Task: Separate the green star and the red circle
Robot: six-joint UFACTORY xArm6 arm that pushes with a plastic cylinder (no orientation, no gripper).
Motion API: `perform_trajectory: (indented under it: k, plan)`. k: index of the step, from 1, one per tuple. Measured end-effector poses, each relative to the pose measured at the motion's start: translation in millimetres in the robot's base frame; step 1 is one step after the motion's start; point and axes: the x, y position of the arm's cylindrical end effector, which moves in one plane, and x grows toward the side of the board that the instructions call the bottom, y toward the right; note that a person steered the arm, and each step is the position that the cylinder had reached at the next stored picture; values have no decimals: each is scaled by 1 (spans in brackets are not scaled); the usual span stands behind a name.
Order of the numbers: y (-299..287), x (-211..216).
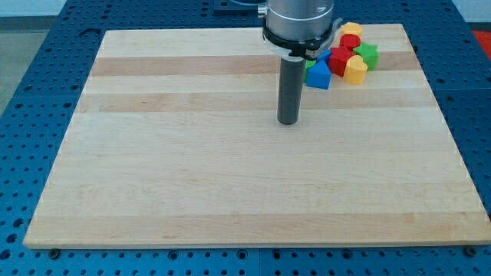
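Observation:
The green star (368, 54) lies near the view's top right of the wooden board (192, 176), at the right end of a tight cluster of blocks. The red circle (350, 41) sits just up and left of it, close beside it. My tip (288, 121) rests on the board well to the left of and below the cluster, apart from every block. The rod's wide mount hides the cluster's left side.
In the same cluster: a yellow block (351, 30) at the top, a red block (340, 60), a yellow heart (354, 70), a blue block (317, 75) nearest my tip, and a green sliver (310, 64) beside the rod.

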Motion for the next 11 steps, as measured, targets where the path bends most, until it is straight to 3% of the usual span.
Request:
perform_trajectory:
  k: [1, 3, 5, 6, 8, 9, 11]
  plan:
    - [19, 3]
    - [125, -6]
    - [261, -96]
    - [295, -134]
    - [274, -237]
    - [256, -236]
    - [163, -236]
